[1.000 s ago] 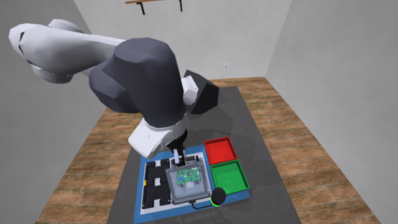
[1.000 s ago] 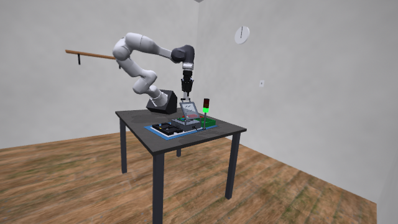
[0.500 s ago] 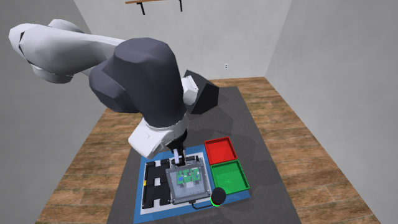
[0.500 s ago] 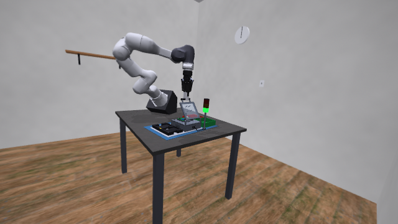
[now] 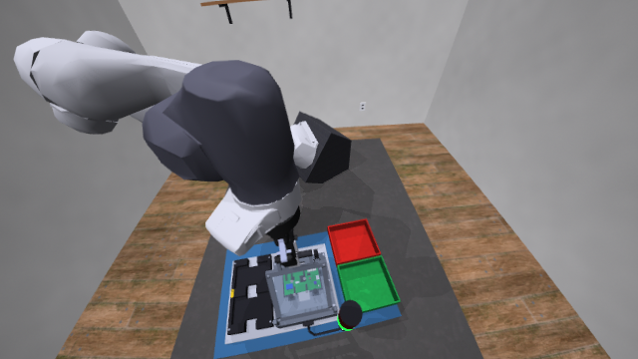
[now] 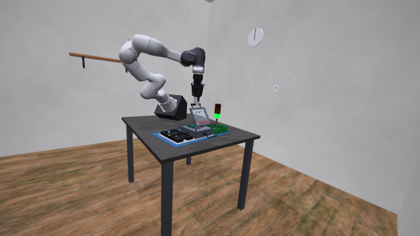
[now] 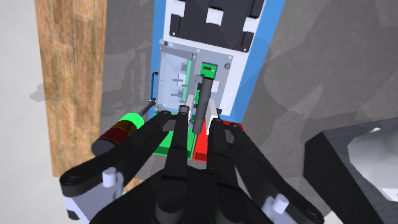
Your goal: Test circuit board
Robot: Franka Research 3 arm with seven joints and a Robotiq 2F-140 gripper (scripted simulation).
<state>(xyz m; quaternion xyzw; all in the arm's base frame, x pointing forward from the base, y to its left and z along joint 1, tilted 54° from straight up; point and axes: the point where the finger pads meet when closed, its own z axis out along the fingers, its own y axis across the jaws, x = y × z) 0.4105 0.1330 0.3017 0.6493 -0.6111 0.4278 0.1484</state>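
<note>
The green circuit board (image 5: 301,282) (image 7: 209,70) lies face up in the tester (image 5: 315,260) (image 6: 194,132). The clear lid (image 5: 277,305) (image 6: 200,117) stands tilted up on its hinge, and the board shows through it in the top view. My gripper (image 5: 285,253) (image 6: 196,99) (image 7: 199,104) hangs just above the lid's raised edge with its dark handle (image 7: 202,102). The fingers stand close together with the handle between them. The signal tower (image 5: 349,315) (image 6: 217,115) (image 7: 124,128) shows green. The green bin (image 5: 369,286) (image 6: 222,128) and the red bin (image 5: 353,240) stand beside the tester.
The black tray (image 5: 248,295) (image 6: 176,134) (image 7: 216,19) lies on the blue mat (image 5: 219,344) on the tester's other side, both pockets without a board. The arm's dark base block (image 6: 172,108) (image 7: 350,165) stands at the table's back.
</note>
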